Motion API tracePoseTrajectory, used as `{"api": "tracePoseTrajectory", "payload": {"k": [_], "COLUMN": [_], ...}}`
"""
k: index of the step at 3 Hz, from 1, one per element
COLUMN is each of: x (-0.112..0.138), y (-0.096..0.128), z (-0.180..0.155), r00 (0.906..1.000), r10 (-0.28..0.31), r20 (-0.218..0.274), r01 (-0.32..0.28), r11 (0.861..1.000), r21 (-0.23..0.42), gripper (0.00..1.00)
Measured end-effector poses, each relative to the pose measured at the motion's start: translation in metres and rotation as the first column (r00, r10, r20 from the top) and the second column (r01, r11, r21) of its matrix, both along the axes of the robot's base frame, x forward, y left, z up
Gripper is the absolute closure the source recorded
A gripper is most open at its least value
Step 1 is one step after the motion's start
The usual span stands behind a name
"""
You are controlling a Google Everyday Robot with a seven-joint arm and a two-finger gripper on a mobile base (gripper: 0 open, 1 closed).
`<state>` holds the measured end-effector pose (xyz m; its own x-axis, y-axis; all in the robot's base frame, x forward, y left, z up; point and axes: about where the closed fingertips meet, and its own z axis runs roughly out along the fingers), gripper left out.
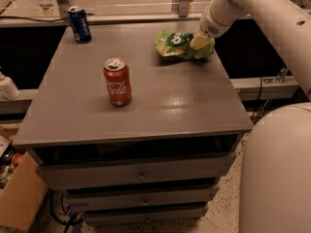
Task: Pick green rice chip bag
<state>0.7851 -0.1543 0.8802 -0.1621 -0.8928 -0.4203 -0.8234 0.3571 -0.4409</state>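
Pincer (200, 39) comes first: it sits low at the far right corner of the worktop (160, 101), at the tip of the white arm (252, 4) that reaches in from the upper right. It meets the right end of the bag (177, 43). It is clenched on the foil, though its tip merges with the crumpled green and a tan patch there.

The bag lies flat on the worktop near the back edge, well toward the right side. Its long axis runs left to right, roughly along that back edge, and the dark round logo faces up on its left half. From the pincer, nearly all of the bag stretches away to the left, so contact is at one end, not the middle.

That relation likely decides the next move. A hold at the end would probably leave the rest of the bag hanging as it rises, so a straight, unhurried lift looks safest. The right arm is already at the bag, so no choice of side arises.

Farther out, the red can (117, 81) stands upright mid-worktop, well apart to the bag's left and nearer the front. The blue can (79, 24) stands upright at the far left corner, farther off. Neither appears to block a lift. Drawers (141, 176) sit below.
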Motion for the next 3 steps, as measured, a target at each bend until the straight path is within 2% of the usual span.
{"api": "tracePoseTrajectory", "payload": {"k": [1,2,3], "x": [-0.004,-0.012,-0.023], "y": [0.005,0.016,0.024], "z": [0.006,0.028,0.069], "r00": [0.9999,0.9987,0.9945], "r10": [0.016,0.044,0.067], "r20": [0.002,0.026,0.081], "r01": [-0.016,-0.046,-0.081], "r11": [1.0,0.996,0.98], "r21": [0.019,0.081,0.182], "gripper": [1.0,1.0,1.0]}}
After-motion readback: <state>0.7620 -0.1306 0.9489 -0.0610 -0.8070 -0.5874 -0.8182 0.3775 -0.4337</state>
